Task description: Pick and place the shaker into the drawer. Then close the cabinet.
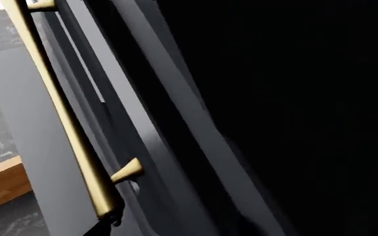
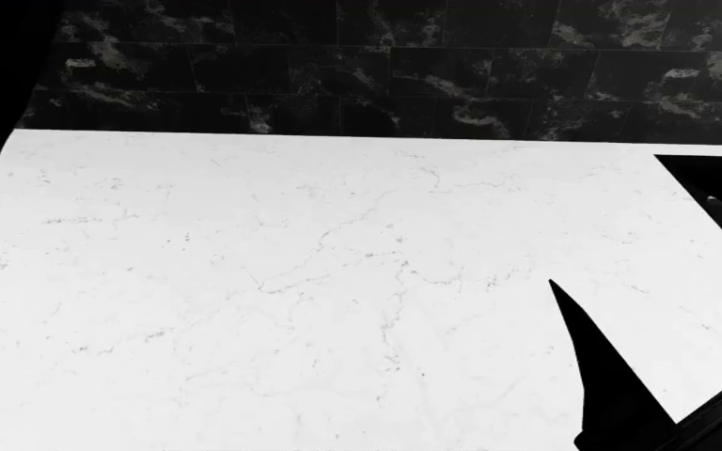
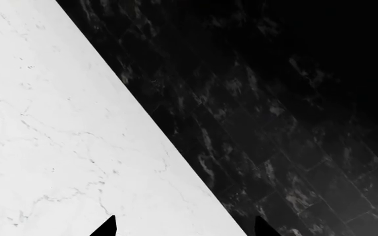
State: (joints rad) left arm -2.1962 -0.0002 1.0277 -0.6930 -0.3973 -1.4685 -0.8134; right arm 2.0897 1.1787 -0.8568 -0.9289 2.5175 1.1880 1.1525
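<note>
Right wrist view: right end effector [image 3: 185, 227] spread wide, empty, above white countertop [image 3: 38, 123].

White desk [image 2: 274, 301], faint grey veins running through like marble. Behind, a black tiled wall [image 2: 399, 66] mottled with pale grey streaks. Right gripper [image 3: 184, 228] black, just two dark tips. On the left wrist side: brass-gold handle [image 1: 64, 113] against a dark grey cabinet front [image 1: 25, 147], glossy black beyond. Warm brown wood strip [image 1: 2, 187] low down, over dark speckled stone.
</note>
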